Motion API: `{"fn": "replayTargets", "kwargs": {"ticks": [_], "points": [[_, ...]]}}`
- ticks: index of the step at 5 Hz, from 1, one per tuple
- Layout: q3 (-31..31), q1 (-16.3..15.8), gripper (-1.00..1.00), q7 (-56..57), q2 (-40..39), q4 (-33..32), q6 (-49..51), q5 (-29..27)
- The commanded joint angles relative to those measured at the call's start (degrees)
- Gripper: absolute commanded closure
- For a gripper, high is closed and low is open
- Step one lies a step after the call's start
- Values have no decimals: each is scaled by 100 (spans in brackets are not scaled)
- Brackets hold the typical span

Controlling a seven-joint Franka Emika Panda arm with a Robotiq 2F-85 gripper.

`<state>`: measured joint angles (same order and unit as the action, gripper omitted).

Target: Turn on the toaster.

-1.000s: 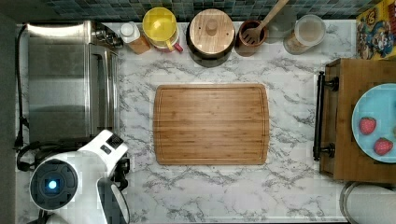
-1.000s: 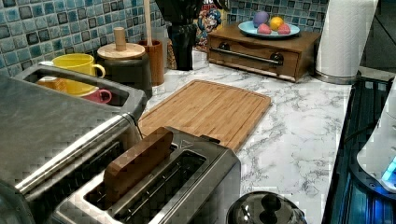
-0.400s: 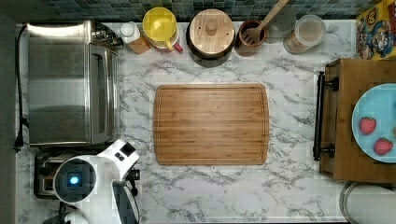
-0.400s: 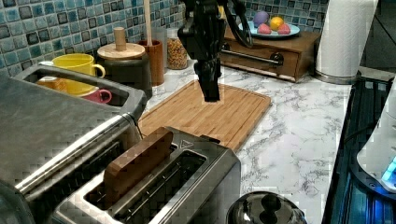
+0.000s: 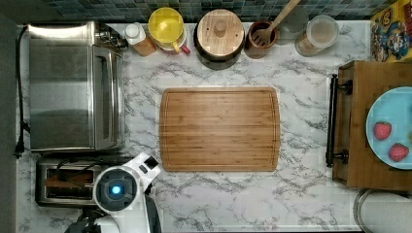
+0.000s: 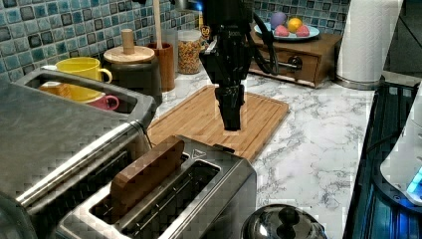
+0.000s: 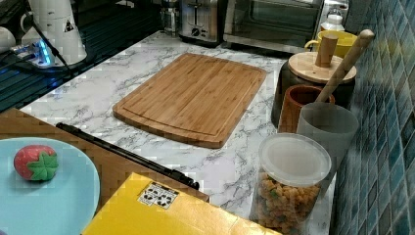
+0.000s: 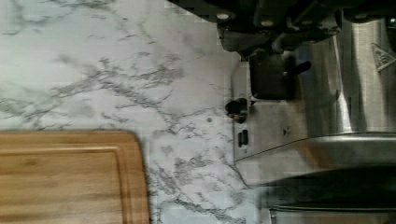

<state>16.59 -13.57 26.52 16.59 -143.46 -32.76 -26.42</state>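
Gripper pointing straight down, hanging just above the far end of the toaster in the left view, with the cutting board behind it. Opening of the gripper: cannot tell, just a dark narrow shape from this side. Contact with the toaster: cannot tell either.

From the top view, white arm with its blue light sitting right over the toaster's right-hand end, covering it. Toaster itself at the top view's lower left corner of the counter, tucked just beside the big steel toaster oven, touching or nearly so.

Two long slots on top, and a brown slice standing up out of the slot nearer the toaster oven in the left view. Other slot dark.

Over to the wrist view: brushed-steel end face of the toaster close up, a small round knob on it, marble counter alongside, and a corner of the cutting board well apart from the toaster.
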Motion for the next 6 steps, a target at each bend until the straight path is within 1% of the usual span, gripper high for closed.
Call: {"fn": "replayTargets", "kwargs": {"ticks": [1,2,3,4,5,6], "points": [[50,-256,100,755,253,8,-553,-365],[182,-241,100,554,97,16,-740,-74],[574,142,100,432,-19,33,-806,11],[472,127,100,7,-275,45,-1004,251],[380,206,100,-81,-701,382,-497,511],[315,76,100,134,-926,460,-119,285]]}}
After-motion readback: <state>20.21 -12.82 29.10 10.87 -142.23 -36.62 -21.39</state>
